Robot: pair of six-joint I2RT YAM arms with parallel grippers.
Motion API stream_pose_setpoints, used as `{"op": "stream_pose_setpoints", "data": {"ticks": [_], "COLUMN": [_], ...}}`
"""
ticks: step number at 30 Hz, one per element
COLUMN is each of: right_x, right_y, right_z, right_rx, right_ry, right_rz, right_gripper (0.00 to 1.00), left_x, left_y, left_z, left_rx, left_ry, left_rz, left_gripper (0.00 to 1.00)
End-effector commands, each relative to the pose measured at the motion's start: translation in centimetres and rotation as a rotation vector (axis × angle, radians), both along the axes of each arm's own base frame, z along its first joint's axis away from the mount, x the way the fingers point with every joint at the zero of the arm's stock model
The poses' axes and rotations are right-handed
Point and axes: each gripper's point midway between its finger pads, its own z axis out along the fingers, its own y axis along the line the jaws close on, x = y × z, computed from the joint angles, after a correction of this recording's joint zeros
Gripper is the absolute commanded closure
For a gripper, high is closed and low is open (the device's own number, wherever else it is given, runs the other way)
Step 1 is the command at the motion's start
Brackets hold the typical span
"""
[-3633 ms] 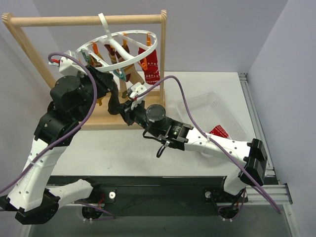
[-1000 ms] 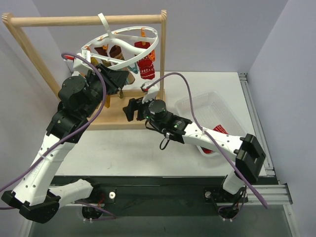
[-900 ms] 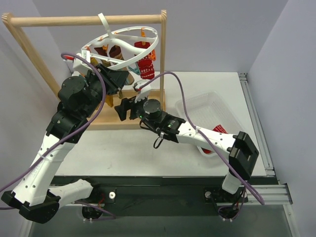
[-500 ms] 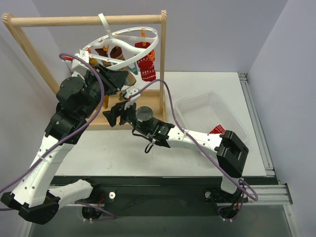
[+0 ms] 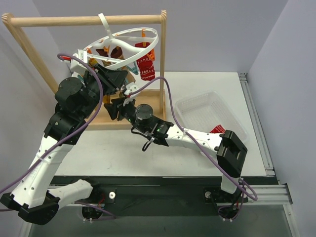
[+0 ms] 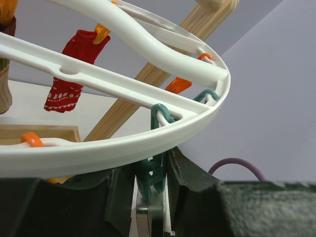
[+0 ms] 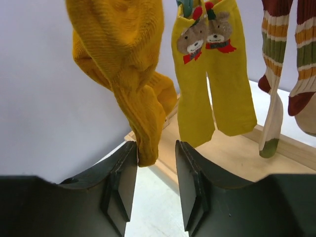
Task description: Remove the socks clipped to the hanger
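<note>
The white ring hanger [image 5: 154, 43] hangs tilted from the wooden rack, with several socks clipped under it. A red patterned sock [image 5: 146, 68] hangs at its right side and also shows in the left wrist view [image 6: 69, 74]. My left gripper [image 5: 118, 79] [image 6: 150, 185] sits under the hanger rim [image 6: 98, 148], shut on a teal clip [image 6: 150, 173]. My right gripper [image 5: 112, 106] [image 7: 156, 158] is open below the hanger, with the toe of a hanging mustard sock [image 7: 133, 74] between its fingers. Beside it hang a yellow bear-print pair [image 7: 212, 74] and a striped sock [image 7: 276, 79].
The wooden frame rack [image 5: 89, 20] stands at the back left; its base board [image 7: 237, 153] lies under the socks. A clear mesh basket [image 5: 197, 98] sits on the right with a red sock [image 5: 218, 131] at its near end. Purple cables loop over both arms.
My right gripper has moved slightly left under the hanger, and the mustard sock's toe is now between its fingers. My left gripper has stayed at the rim.
</note>
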Motion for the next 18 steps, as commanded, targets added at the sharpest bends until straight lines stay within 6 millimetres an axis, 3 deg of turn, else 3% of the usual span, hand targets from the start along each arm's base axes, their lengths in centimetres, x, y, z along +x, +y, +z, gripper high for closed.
{"op": "stream_pose_setpoints", "data": {"ticks": [1,3,7,12,18], "right_x": [1.0,1.0,1.0,0.7,0.5], "right_y": [-0.2,-0.3,-0.4,-0.8,-2.1], "right_z": [3.1,3.1,3.2,3.3,2.8], "right_rx": [0.085,0.092,0.094,0.088,0.084], "right_ry": [-0.030,-0.028,-0.027,-0.025,-0.012], "right_rz": [-0.071,-0.077,-0.076,-0.086,-0.117], "right_gripper": [0.73,0.77,0.99,1.00,1.00], "left_x": [-1.7,-1.7,-1.6,-1.6,-2.5], "left_y": [-0.6,-0.4,-0.4,-0.5,-0.8], "left_z": [1.3,1.1,0.9,0.7,0.7], "left_rx": [-0.006,0.001,0.010,0.013,0.083], "left_ry": [-0.043,-0.041,-0.040,-0.036,-0.086], "left_rz": [-0.072,-0.064,-0.061,-0.066,-0.111], "left_gripper": [0.75,0.75,0.74,0.73,0.44]}}
